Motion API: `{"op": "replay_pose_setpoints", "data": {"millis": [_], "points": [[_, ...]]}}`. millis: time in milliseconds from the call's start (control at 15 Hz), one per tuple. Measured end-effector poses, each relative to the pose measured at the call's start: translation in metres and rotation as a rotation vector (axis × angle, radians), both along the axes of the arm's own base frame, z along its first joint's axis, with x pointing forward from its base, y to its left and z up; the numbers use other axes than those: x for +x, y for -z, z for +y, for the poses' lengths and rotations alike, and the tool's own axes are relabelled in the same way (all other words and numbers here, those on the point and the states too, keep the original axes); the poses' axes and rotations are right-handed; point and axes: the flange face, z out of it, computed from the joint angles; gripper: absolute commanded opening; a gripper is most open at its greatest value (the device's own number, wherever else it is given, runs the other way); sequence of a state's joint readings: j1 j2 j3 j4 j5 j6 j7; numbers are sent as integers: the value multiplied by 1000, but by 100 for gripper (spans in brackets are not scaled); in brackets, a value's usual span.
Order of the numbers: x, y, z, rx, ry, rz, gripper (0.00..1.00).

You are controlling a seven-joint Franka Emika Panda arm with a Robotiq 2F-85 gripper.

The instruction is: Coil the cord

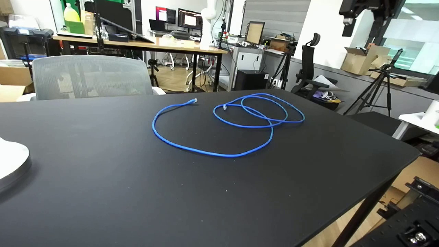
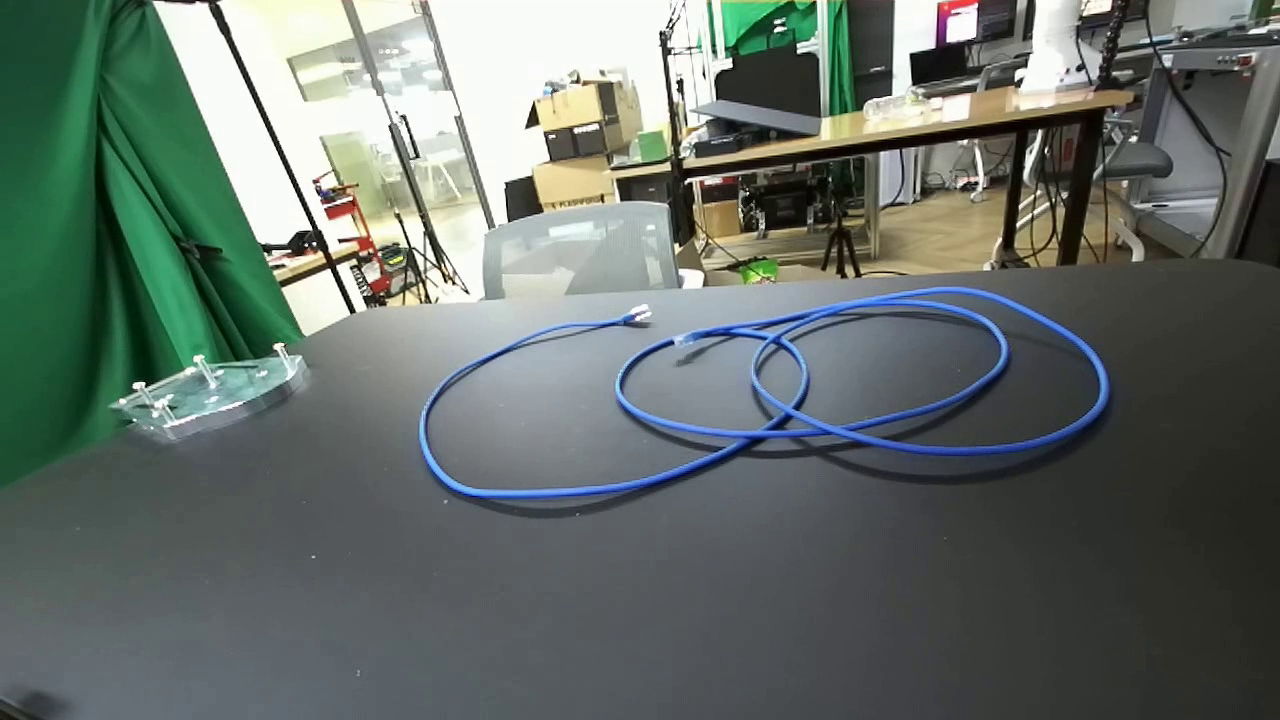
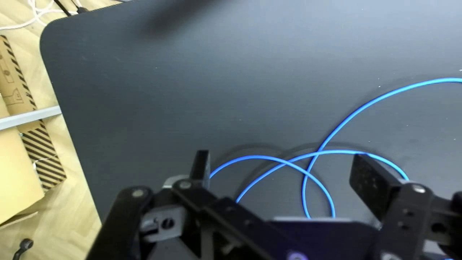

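The bright blue cord (image 1: pixel 226 155) lies on the black table in loose round loops, with one wide open curve leading away from them. It also shows in an exterior view (image 2: pixel 600 490) and in the wrist view (image 3: pixel 335 151). One pale connector (image 1: pixel 194 101) is at the tip of the open curve. Another pale connector (image 1: pixel 224 107) lies by the overlapping loops. My gripper (image 1: pixel 362 30) hangs high above the table at the upper right. In the wrist view my gripper (image 3: pixel 281 159) is wide open and empty, with crossing cord loops below between its fingers; its body hides part of the cord.
The black table (image 1: pixel 137 192) has a rounded corner, also in the wrist view. A clear plate with upright bolts (image 2: pixel 210 395) sits on the table. A white rounded object (image 1: pixel 12 157) is at the left edge. A mesh chair (image 1: pixel 92 77) stands behind the table.
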State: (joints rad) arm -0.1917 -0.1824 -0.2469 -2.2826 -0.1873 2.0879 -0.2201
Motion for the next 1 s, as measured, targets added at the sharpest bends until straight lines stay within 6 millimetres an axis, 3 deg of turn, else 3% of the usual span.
{"op": "replay_pose_setpoints", "data": {"millis": [200,333,733,1000], "points": [[42,30,1,16,-27,68,100],[42,37,1,18,-28,78,100],[36,25,-1,16,-20,56,100],[44,22,-5,-18,-34,-32,100]]}}
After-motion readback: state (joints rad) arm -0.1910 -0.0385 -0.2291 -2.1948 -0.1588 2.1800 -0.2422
